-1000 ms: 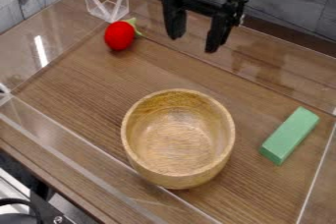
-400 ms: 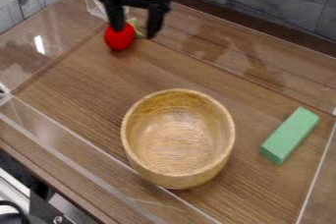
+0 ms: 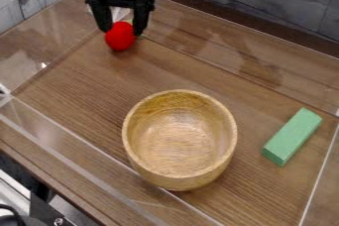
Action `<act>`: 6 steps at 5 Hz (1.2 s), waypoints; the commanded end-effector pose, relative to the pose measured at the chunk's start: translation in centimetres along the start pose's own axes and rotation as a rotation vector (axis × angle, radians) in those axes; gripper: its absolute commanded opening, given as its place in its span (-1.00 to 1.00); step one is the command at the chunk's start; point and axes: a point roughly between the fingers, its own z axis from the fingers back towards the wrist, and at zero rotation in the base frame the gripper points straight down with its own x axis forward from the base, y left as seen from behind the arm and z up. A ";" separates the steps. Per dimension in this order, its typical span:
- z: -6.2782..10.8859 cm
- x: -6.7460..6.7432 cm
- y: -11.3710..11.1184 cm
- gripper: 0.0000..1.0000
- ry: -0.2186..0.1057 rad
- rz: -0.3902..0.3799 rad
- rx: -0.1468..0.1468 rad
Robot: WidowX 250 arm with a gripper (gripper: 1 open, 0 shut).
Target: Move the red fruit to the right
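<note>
The gripper (image 3: 118, 22) is matte black, built from a blocky housing at twelve o'clock in the picture and two long, slim fingers (image 3: 98, 18) with squared tips. No markings, cables or screws can be made out.

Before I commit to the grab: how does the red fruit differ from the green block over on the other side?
The red fruit is round and bright red; the green block is long, flat-sided and pale green. The fruit sits far left under the open gripper; the block lies near right, untouched. Both rest on the wooden table, outside the bowl.
</note>
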 end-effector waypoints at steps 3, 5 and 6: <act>0.3 2.7 1.6 1.00 -0.084 0.058 0.013; -0.4 3.4 1.9 1.00 -0.084 0.081 0.010; -0.7 3.6 1.8 1.00 -0.084 0.086 0.007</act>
